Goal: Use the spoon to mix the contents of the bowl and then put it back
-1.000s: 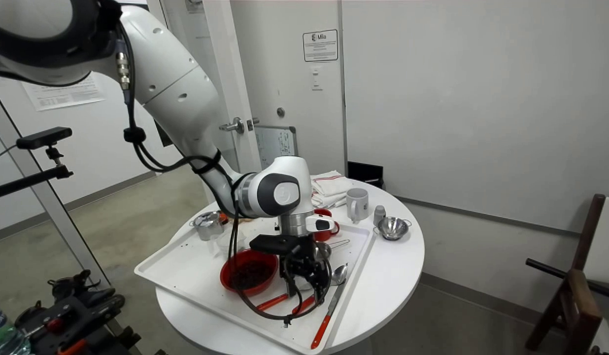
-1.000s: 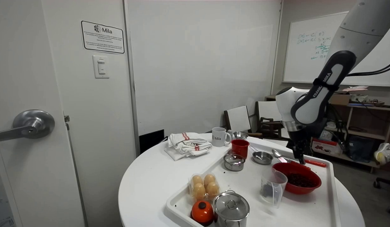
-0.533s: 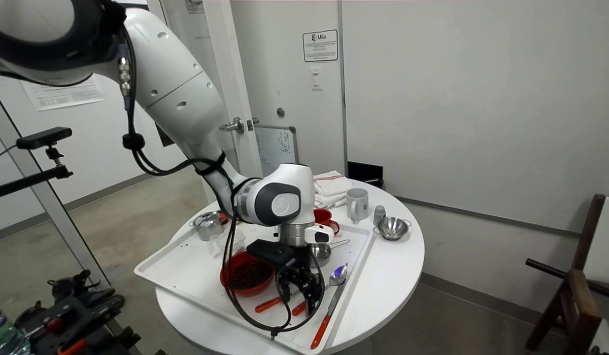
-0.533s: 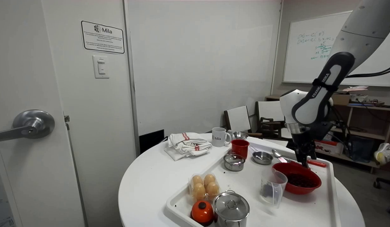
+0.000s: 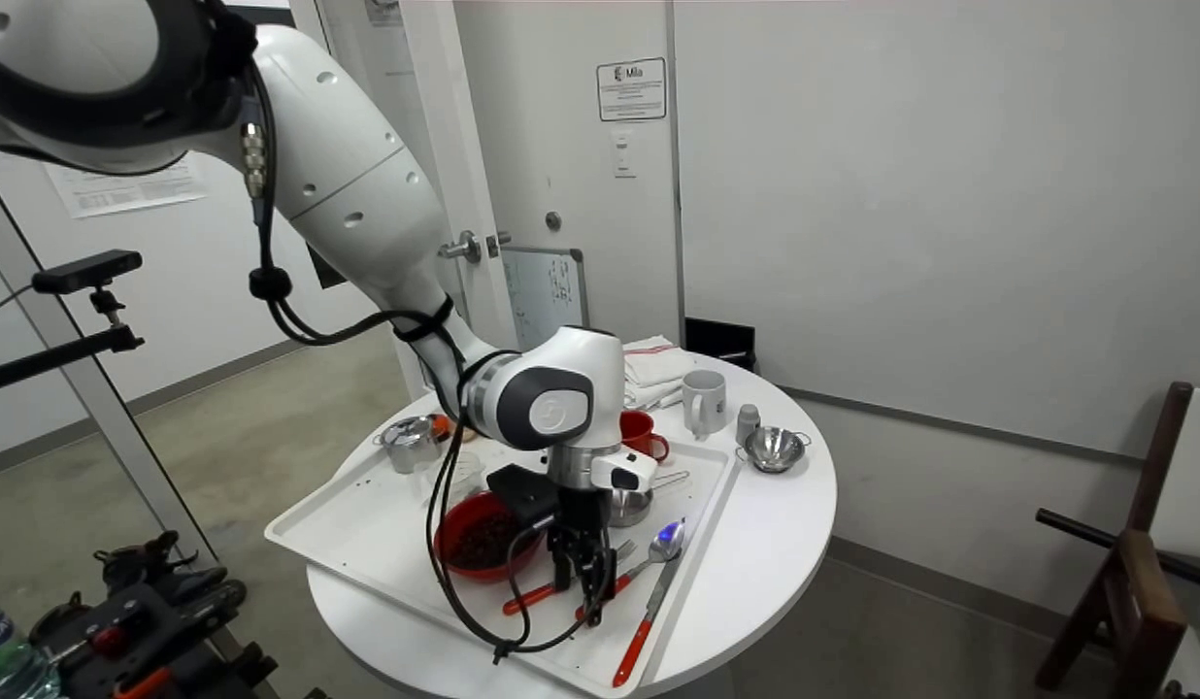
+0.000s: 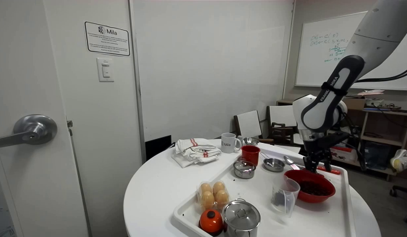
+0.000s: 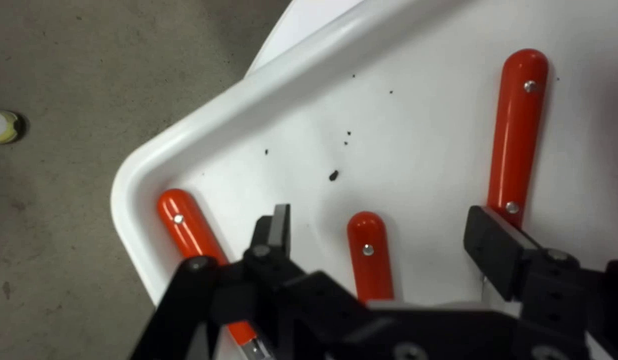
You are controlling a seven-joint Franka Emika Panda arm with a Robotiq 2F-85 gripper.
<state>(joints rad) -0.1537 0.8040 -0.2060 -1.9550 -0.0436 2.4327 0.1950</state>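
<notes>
The spoon (image 7: 371,272) lies on the tray (image 7: 439,150), its red handle between the jaws of the gripper (image 7: 380,215) in the wrist view; they stand wide apart and hold nothing. The fork (image 7: 519,140) and knife (image 7: 191,227) flank it, and near the fork sits the bowl (image 6: 310,198) with its dark contents (image 6: 312,188).

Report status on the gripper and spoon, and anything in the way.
Gripper open, nothing held. Spoon on the tray, handle showing between the jaws in the wrist view. Possible snag: fork, partly behind one jaw there; contact unclear.
</notes>
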